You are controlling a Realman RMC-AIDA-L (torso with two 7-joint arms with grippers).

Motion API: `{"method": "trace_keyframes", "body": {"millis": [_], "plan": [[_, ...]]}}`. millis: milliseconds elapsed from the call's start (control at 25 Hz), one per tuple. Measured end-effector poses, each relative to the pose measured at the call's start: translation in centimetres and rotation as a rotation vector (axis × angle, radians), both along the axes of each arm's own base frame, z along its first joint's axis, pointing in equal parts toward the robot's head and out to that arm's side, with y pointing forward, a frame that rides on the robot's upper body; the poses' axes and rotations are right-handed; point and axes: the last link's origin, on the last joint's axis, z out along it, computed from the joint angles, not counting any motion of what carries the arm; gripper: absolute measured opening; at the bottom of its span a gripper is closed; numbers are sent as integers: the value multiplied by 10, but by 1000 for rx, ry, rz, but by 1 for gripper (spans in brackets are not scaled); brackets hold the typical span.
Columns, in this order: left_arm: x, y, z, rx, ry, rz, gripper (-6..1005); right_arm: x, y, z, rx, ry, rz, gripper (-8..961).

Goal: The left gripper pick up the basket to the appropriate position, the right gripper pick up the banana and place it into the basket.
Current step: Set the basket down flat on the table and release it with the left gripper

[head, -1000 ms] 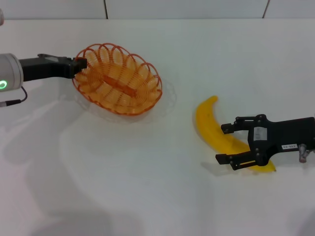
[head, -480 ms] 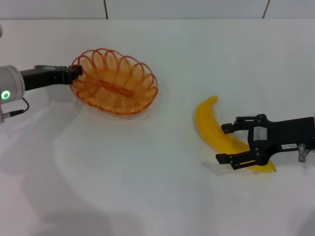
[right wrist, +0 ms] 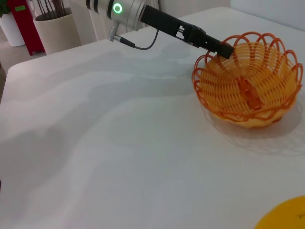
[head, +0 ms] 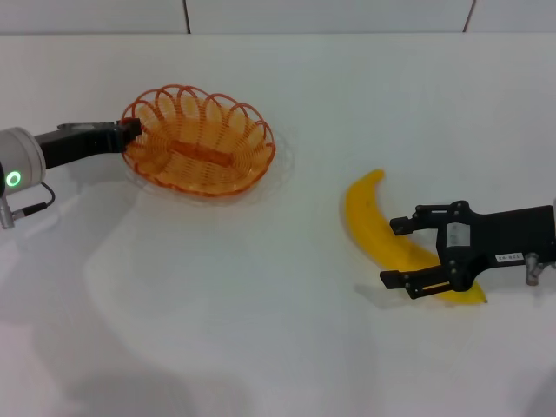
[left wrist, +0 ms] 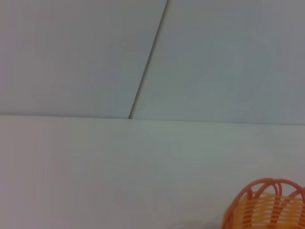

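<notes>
The orange wire basket is at the table's back left. It also shows in the right wrist view and partly in the left wrist view. My left gripper is shut on the basket's left rim, also seen in the right wrist view. The yellow banana lies on the table at the right. My right gripper is open, its two fingers on either side of the banana's lower half. A yellow bit of the banana shows in the right wrist view.
The white table ends at a wall seam along the back. A pale pot and a red object stand on the floor beyond the table's left side.
My left gripper has moved the basket to the left and a little back, and the basket now sits flatter. The right gripper and banana have not moved.
</notes>
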Motion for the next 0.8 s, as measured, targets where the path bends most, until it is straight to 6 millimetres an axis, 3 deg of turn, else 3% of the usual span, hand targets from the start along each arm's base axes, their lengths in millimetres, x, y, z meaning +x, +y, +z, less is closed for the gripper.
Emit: {"method": "trace_keyframes", "body": {"millis": [800], "plan": [[-1,-3,-6,-16,2,-6,71,-2,1,-4,-13,9,-1,880]]}}
